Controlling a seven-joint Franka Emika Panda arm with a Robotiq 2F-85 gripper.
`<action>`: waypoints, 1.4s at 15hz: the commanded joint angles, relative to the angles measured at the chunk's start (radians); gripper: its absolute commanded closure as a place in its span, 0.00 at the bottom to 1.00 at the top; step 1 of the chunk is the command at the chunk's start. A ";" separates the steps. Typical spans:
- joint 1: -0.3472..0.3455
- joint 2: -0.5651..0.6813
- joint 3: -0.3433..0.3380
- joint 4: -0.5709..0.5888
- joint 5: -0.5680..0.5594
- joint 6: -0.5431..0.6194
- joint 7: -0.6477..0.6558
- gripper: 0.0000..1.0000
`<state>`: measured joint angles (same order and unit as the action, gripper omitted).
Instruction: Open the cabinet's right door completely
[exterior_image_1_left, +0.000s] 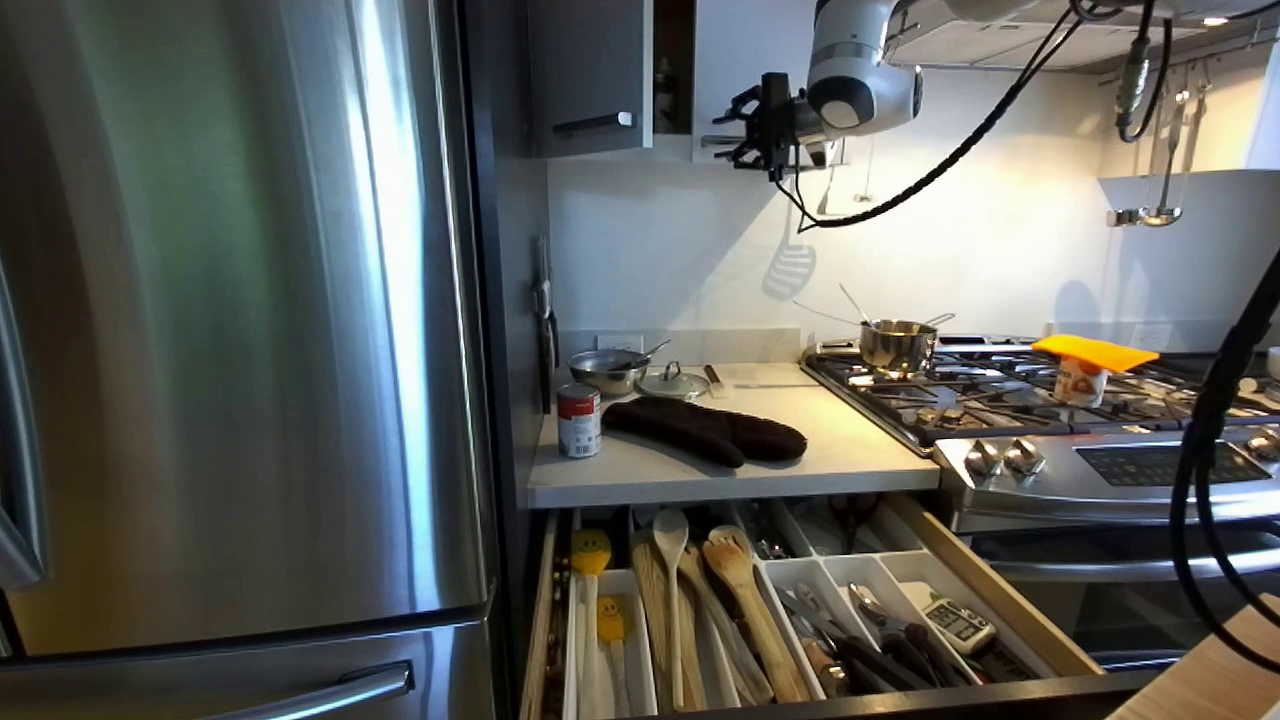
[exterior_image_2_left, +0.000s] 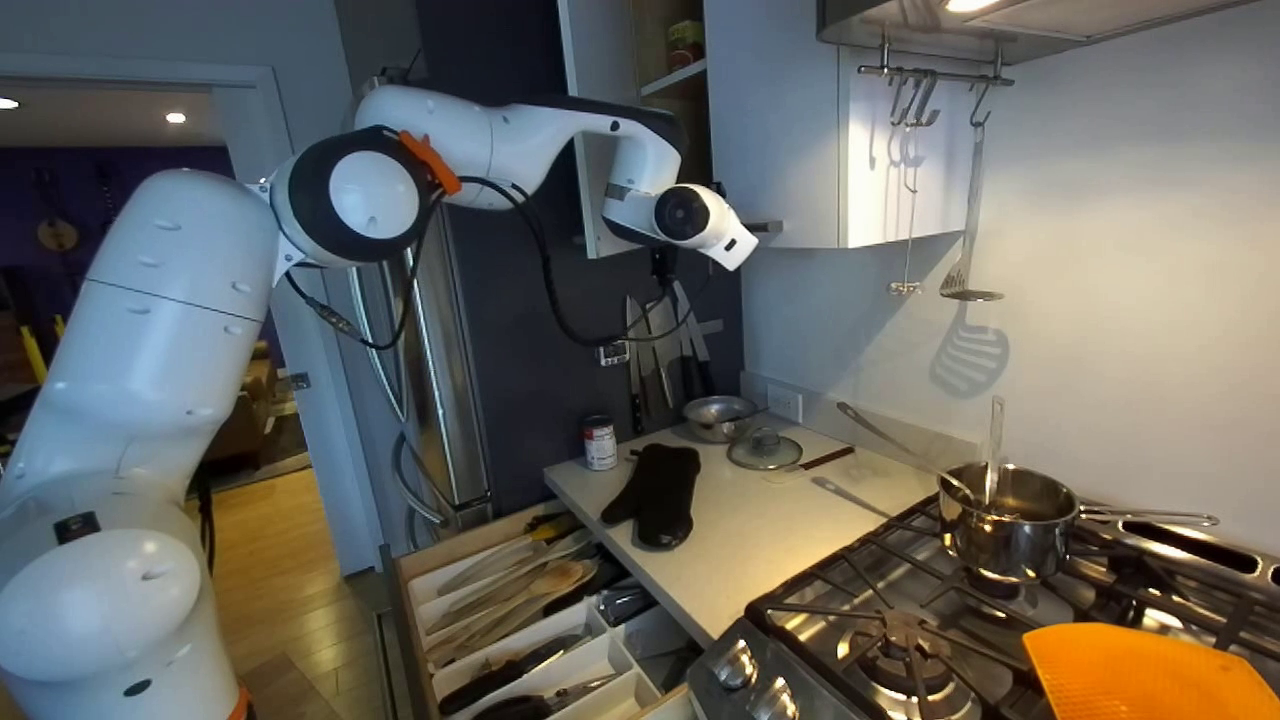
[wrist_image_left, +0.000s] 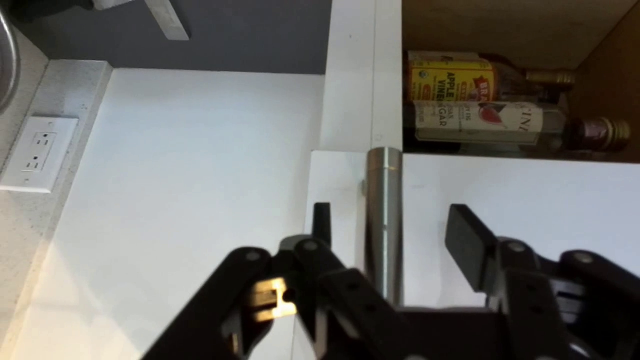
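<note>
The grey cabinet hangs on the wall, its dark shelved inside showing at an exterior view's gap (exterior_image_1_left: 673, 70). Its darker left door (exterior_image_1_left: 590, 75) stands ajar. The paler right door (exterior_image_1_left: 752, 60) looks closed; it also shows in an exterior view (exterior_image_2_left: 775, 120) and the wrist view (wrist_image_left: 530, 205). Its metal bar handle (wrist_image_left: 385, 200) is at the lower edge, also in an exterior view (exterior_image_2_left: 765, 227). My gripper (exterior_image_1_left: 735, 128) is open and empty at the handle. In the wrist view the handle appears between the spread fingers (wrist_image_left: 392, 227), apart from both. The arm mostly hides the gripper in an exterior view.
Bottles (wrist_image_left: 450, 82) stand inside the cabinet. The steel fridge (exterior_image_1_left: 240, 300) is beside it. Below are a counter with a can (exterior_image_1_left: 579, 420) and a dark oven mitt (exterior_image_1_left: 700, 430), an open utensil drawer (exterior_image_1_left: 1000, 590), and a stove with a pot (exterior_image_2_left: 1008, 520).
</note>
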<state>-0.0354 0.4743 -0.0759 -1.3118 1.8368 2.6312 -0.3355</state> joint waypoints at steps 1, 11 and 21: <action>-0.005 -0.055 -0.002 -0.083 -0.065 -0.050 0.072 0.40; -0.003 -0.047 0.004 -0.072 -0.049 -0.106 0.065 0.53; -0.011 -0.024 0.012 -0.052 0.052 -0.100 -0.047 0.63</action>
<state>-0.0347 0.4486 -0.0696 -1.3637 1.8413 2.5465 -0.3337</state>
